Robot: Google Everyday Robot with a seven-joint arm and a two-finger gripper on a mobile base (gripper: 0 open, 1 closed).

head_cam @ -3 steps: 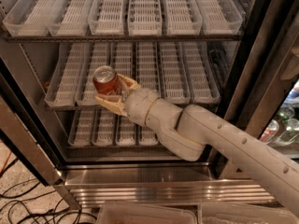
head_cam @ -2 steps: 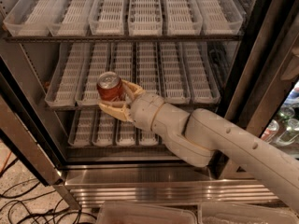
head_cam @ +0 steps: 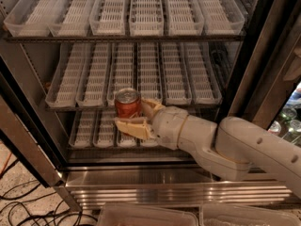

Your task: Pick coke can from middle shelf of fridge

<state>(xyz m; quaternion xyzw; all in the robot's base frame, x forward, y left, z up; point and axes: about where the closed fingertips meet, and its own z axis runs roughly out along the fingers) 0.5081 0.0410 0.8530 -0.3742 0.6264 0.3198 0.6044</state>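
Note:
The coke can, red with a silver top, stands upright between the cream fingers of my gripper. The gripper is shut on the can and holds it just in front of the front edge of the middle shelf, at the third lane tray from the left. The white arm reaches in from the lower right. The fridge stands open, with three tiers of white slotted trays.
The top shelf and bottom shelf hold white lane trays. A dark door edge stands at the right, another door edge at the left. Cables lie on the floor. Clear bins sit below.
The gripper with the coke can has moved right and outward, from over the middle shelf's left trays to in front of its edge. The arm has drawn back with it.

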